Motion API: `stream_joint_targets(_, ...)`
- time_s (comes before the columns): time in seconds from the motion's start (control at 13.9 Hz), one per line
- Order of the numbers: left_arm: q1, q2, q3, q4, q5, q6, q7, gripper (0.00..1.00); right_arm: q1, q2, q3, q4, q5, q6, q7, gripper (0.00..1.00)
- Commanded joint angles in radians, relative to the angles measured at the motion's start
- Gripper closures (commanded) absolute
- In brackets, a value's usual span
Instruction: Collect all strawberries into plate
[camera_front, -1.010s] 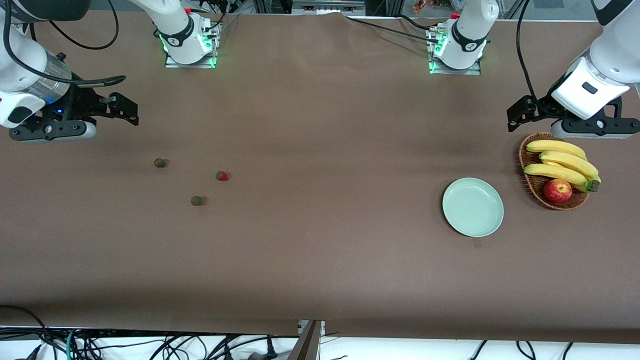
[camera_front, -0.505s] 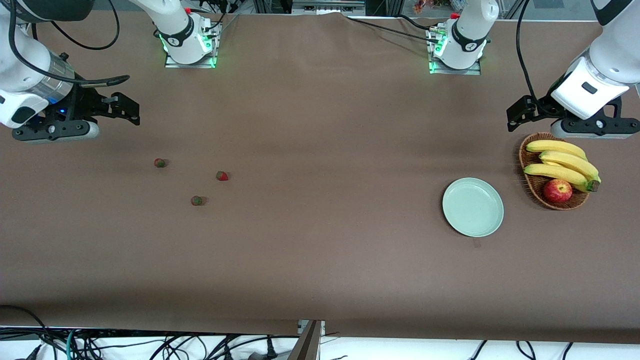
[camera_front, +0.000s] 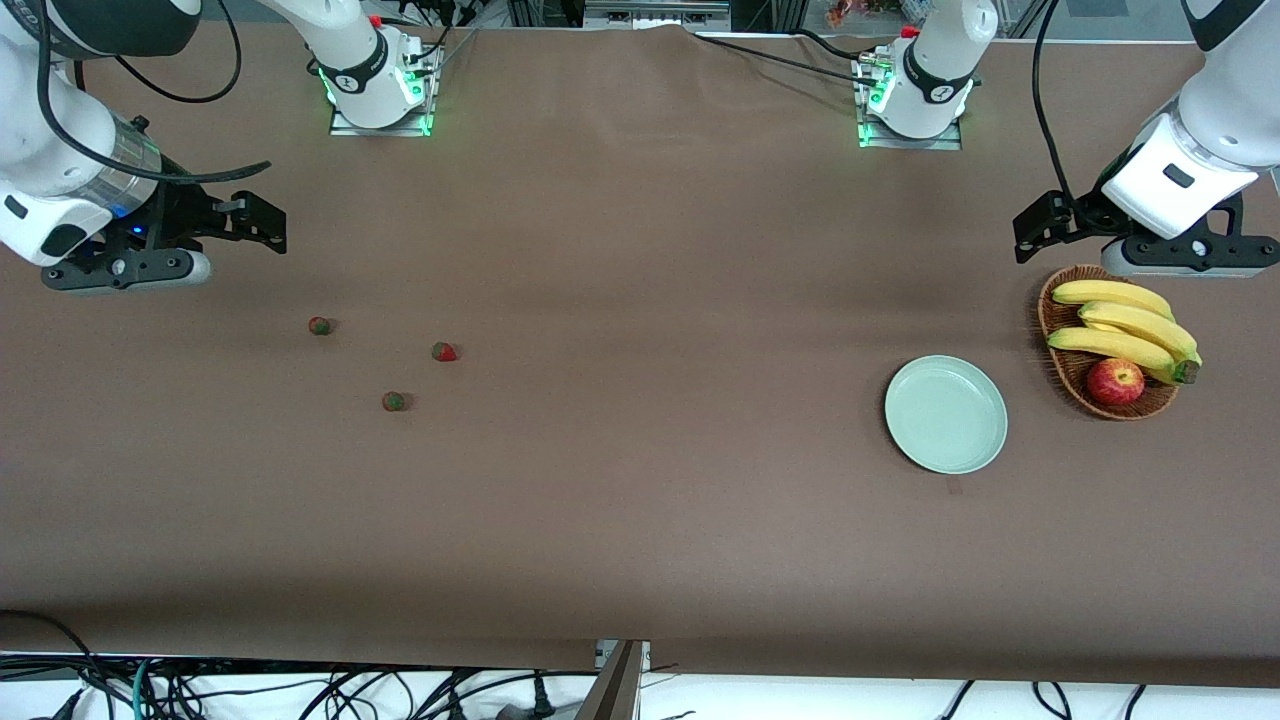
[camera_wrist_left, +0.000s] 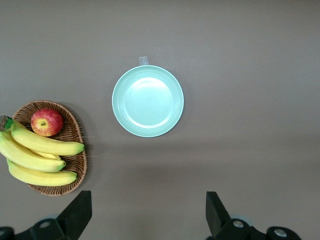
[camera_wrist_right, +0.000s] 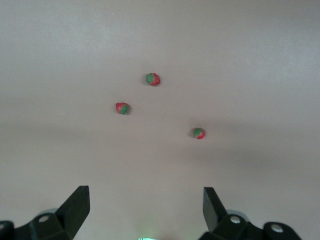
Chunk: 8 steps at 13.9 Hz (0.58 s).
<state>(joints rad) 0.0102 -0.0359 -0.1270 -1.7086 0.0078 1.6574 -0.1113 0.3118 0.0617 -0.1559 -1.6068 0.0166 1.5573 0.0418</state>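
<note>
Front view: right gripper (camera_front: 262, 222) has shifted slightly toward the three strawberries (camera_front: 320, 325), (camera_front: 444, 351), (camera_front: 394, 401) since 1 s ago; they lie at its 5 o'clock. Berries and plate (camera_front: 946, 414) unmoved, plate empty. Approach phase, no pick yet.

Left wrist view: left gripper (camera_wrist_left: 149, 215) waits, jaws wide, over table beside wicker basket (camera_wrist_left: 75, 159).

Right wrist view: right gripper jaws wide, nothing held.
</note>
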Motion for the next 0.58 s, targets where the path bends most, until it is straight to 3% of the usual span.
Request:
stream_joint_targets(0.0, -0.007, -0.007, 0.003, 0.0, 0.0, -0.01, 0.004, 0.0, -0.003, -0.006, 0.009, -0.002, -0.017, -0.011, -0.011, 0.0)
stream_joint_targets(0.5, -0.007, -0.007, 0.004, 0.0, 0.0, -0.01, 0.004, 0.0, 0.0, 0.001, 0.018, -0.074, -0.017, 0.027, 0.001, 0.0)
